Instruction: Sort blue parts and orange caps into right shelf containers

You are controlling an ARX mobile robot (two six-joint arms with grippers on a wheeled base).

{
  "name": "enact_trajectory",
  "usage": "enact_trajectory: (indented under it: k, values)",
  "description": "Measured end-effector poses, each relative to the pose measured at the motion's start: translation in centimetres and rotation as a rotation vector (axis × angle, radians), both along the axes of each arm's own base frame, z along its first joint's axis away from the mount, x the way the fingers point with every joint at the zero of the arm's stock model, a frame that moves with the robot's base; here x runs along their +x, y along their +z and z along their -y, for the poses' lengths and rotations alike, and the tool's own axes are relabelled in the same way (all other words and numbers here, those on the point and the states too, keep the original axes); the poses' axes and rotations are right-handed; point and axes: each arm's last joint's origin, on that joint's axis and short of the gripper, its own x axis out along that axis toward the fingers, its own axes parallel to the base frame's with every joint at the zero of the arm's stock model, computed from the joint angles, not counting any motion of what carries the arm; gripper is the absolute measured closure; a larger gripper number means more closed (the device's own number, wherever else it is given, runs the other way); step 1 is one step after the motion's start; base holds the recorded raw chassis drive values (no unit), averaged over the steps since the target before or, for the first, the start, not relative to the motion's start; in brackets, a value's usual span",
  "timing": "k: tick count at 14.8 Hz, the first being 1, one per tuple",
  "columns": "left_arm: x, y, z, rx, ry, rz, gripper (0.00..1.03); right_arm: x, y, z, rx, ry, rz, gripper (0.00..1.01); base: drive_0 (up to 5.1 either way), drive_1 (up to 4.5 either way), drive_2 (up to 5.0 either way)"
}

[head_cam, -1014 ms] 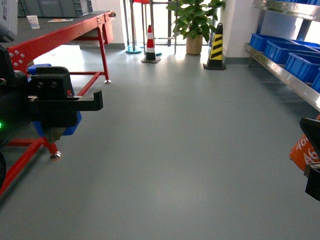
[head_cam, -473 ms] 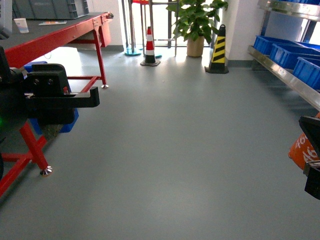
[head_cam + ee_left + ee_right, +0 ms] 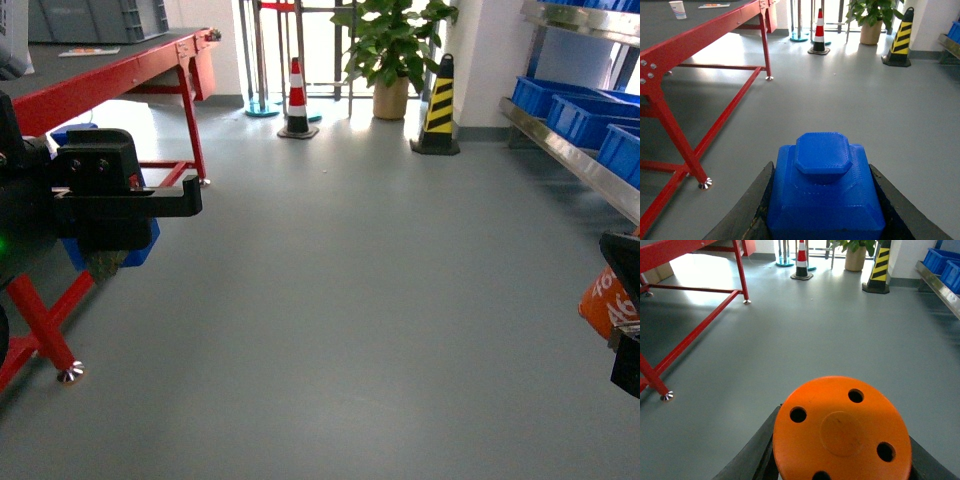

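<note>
Wrist views: left hand (image 3: 820, 220) clamping blocky blue part (image 3: 824, 195), right hand (image 3: 840, 465) gripping holed orange cap (image 3: 841, 432).

You are looking at bright, even daylight from the glass doorway at twelve o'clock, which throws white glare across the grey floor (image 3: 330, 300) toward you. The red table (image 3: 700, 35) casts a soft shadow at nine o'clock in the left wrist view. Distant things are mildly soft, and the blue part (image 3: 825, 195) and orange cap (image 3: 842, 432) show crisp surface texture.
</note>
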Motion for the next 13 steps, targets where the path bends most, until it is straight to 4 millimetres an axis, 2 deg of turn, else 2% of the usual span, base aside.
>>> enact_trajectory:
  k: [13]
  values:
    - [0.0, 0.02, 0.0, -0.001, 0.0, 0.002, 0.63, 0.0, -0.01, 0.0, 0.0, 0.0, -0.001, 0.57, 0.0, 4.07, -4.1]
